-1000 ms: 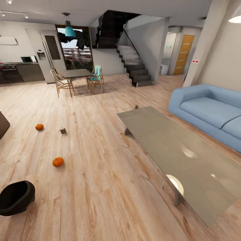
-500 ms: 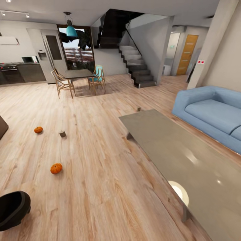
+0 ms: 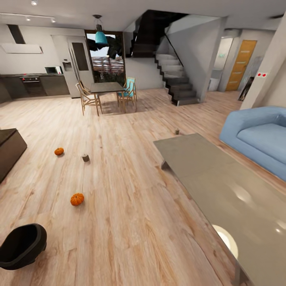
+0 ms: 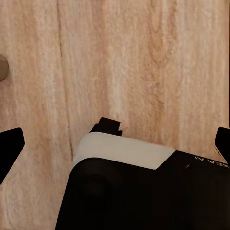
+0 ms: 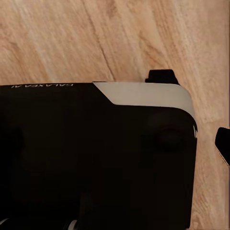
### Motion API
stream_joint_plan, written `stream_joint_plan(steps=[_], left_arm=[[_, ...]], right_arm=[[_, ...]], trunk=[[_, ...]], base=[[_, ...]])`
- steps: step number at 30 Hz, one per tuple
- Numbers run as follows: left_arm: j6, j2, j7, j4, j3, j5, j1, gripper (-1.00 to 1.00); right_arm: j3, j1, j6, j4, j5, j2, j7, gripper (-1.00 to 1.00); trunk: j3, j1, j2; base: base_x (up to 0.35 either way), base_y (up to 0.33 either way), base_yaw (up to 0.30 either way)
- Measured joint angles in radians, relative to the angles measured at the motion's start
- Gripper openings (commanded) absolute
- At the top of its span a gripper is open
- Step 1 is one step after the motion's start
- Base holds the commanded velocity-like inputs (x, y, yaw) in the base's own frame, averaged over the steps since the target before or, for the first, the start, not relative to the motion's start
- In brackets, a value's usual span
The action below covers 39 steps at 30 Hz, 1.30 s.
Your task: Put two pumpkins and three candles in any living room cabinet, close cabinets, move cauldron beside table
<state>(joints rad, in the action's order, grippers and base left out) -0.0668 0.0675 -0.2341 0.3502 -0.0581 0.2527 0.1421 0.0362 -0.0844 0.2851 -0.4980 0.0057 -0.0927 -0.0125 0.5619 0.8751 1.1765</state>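
Two orange pumpkins lie on the wood floor in the head view, one farther off [image 3: 59, 151] and one nearer [image 3: 77, 199]. A stubby candle [image 3: 85, 158] stands between them, and another candle [image 3: 177, 131] stands beyond the far corner of the grey glossy table [image 3: 206, 171]. The black cauldron [image 3: 22, 246] sits on the floor at the lower left. The dark brown cabinet's end [image 3: 10, 149] shows at the left edge. My left gripper [image 4: 115, 143] hangs open over bare floor, fingertips [image 4: 9, 148] wide apart. One fingertip [image 5: 223, 143] of my right gripper stands far out; it holds nothing.
A blue sofa [image 3: 258, 135] stands right of the table. Farther back are a dining table with chairs [image 3: 107, 89], a staircase [image 3: 174, 83] and kitchen units [image 3: 35, 85]. A small tan round shape [image 4: 2, 67] lies at the left wrist view's edge. My black base [image 5: 96, 158] is below the arms.
The head view has swung, so everything sits further right in the picture and more of the cabinet's end shows. The pumpkins, candles and cauldron have not moved on the floor.
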Motion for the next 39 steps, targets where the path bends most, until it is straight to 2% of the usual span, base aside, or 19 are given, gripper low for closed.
stream_joint_plan(steps=[8,13,30,39], left_arm=[[-0.022,0.003,0.000,0.001,0.003,0.005,0.000,1.00],[-0.049,0.003,0.000,0.001,0.004,0.006,0.000,1.00],[-0.046,0.000,0.001,0.001,0.008,0.010,0.000,1.00],[-0.046,0.000,0.001,0.001,0.007,0.010,0.000,1.00]], right_arm=[[0.000,0.000,0.001,0.000,-0.004,0.000,0.000,1.00],[0.000,0.000,0.000,0.000,-0.007,0.001,0.001,1.00],[0.000,0.000,-0.010,0.000,-0.003,0.001,-0.001,1.00],[-0.003,0.000,-0.012,0.000,0.002,0.000,-0.001,1.00]], trunk=[[0.000,0.000,0.000],[-0.016,-0.019,-0.035],[-0.069,-0.084,-0.154],[-0.105,-0.118,-0.217]], base=[[0.081,-0.054,0.009],[0.003,-0.002,0.000],[0.000,0.000,0.002],[0.000,0.000,0.153]])
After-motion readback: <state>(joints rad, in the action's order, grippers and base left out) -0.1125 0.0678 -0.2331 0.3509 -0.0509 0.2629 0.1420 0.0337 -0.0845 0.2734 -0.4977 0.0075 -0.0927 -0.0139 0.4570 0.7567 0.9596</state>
